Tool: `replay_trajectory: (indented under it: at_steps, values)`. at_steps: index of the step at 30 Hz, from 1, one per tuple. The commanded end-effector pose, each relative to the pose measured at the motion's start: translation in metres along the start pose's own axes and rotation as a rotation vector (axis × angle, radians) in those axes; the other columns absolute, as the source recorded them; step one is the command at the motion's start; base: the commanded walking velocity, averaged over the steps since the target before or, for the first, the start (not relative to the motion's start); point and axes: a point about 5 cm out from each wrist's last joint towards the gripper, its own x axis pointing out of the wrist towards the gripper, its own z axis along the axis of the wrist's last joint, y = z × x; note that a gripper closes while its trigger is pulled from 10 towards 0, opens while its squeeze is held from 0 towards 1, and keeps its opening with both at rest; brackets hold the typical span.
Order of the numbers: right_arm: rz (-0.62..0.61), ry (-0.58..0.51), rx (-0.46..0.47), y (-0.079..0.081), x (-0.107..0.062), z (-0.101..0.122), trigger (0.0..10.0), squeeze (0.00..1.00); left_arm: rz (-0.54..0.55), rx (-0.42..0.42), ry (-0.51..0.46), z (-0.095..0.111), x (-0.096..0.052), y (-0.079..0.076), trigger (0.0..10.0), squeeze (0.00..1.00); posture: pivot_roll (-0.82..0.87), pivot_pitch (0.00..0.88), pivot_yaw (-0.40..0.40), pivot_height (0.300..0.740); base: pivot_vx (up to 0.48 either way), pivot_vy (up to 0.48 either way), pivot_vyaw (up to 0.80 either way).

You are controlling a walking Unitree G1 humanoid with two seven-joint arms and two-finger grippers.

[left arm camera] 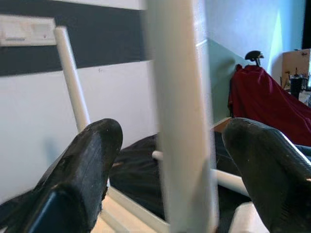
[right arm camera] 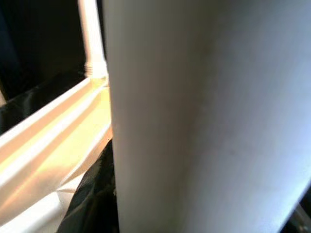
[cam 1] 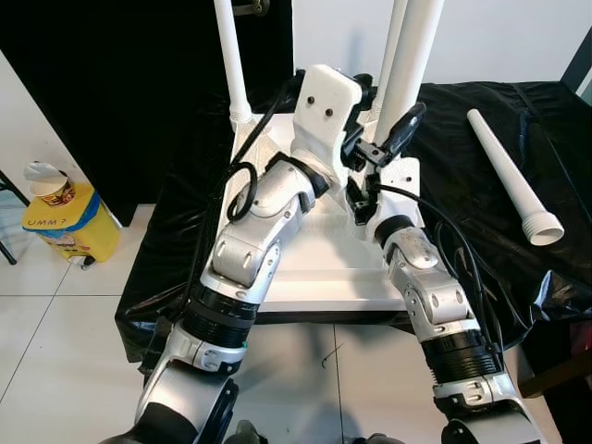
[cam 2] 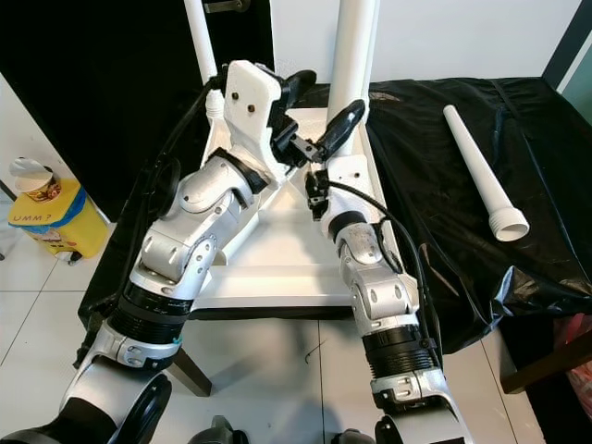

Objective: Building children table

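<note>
A white children's table [cam 1: 314, 268] lies upside down on a black cloth [cam 1: 481, 240]. Two white legs stand on it: a thin one at the far left corner [cam 1: 231, 65] and one at the far right [cam 1: 396, 37]; a thicker-looking nearer one [cam 1: 418, 46] is held up by my right gripper. A loose leg [cam 1: 513, 176] lies on the cloth to the right. My left gripper [left arm camera: 180, 145] is open, and its fingers [left arm camera: 82, 170] straddle the nearer right leg without touching it. My right gripper [cam 1: 364, 178] holds the same leg lower down, one black finger [right arm camera: 92, 194] pressed against it.
A yellow bin [cam 1: 69, 227] with a paper cup on top stands on the tiled floor to the left. A dark wooden piece [cam 1: 564, 370] shows at the lower right. Something draped in red cloth [left arm camera: 272, 107] stands beyond the table.
</note>
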Motion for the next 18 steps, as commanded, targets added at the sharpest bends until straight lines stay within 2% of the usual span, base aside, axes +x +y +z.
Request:
replay_trajectory:
  at_steps: [1,2,7,10,12,14,17,18]
  values:
    - [-0.035,-0.035,-0.016,-0.006,-0.002,0.003,10.0,0.00,0.098,0.013,-0.007,0.001,-0.004,0.008,10.0,0.00,-0.02,0.046,-0.007,0.740,0.000,0.000,0.00]
    - [-0.061,-0.041,-0.020,-0.010,-0.005,0.001,10.0,0.00,0.113,-0.001,0.000,-0.002,-0.009,0.009,10.0,0.00,-0.02,0.051,-0.007,0.740,0.000,0.000,0.00]
    - [-0.083,-0.040,-0.017,-0.013,-0.008,-0.001,10.0,0.00,0.125,-0.015,0.003,-0.006,-0.014,0.010,10.0,0.00,-0.02,0.051,-0.007,0.740,0.000,0.000,0.00]
    - [-0.095,-0.015,-0.027,-0.017,-0.018,-0.008,10.0,0.00,0.152,-0.049,0.024,-0.015,-0.029,0.011,10.0,0.00,-0.03,0.064,-0.003,0.740,0.000,0.000,0.00]
    - [-0.095,-0.015,-0.027,-0.017,-0.018,-0.008,10.0,0.00,0.152,-0.049,0.024,-0.015,-0.029,0.011,10.0,0.00,-0.03,0.064,-0.003,0.740,0.000,0.000,0.00]
    - [-0.114,-0.007,-0.038,-0.022,-0.026,-0.011,10.0,0.00,0.151,-0.063,0.055,-0.023,-0.043,0.009,10.0,0.00,-0.03,0.068,-0.003,0.740,0.000,0.000,0.00]
    - [-0.114,-0.007,-0.038,-0.022,-0.026,-0.011,10.0,0.00,0.151,-0.063,0.055,-0.023,-0.043,0.009,10.0,0.00,-0.03,0.068,-0.003,0.740,0.000,0.000,0.00]
    - [-0.126,-0.026,-0.026,-0.024,-0.032,-0.012,10.0,0.00,0.118,-0.055,0.088,-0.030,-0.053,0.004,10.0,0.00,-0.03,0.069,-0.007,0.740,0.000,0.000,0.00]
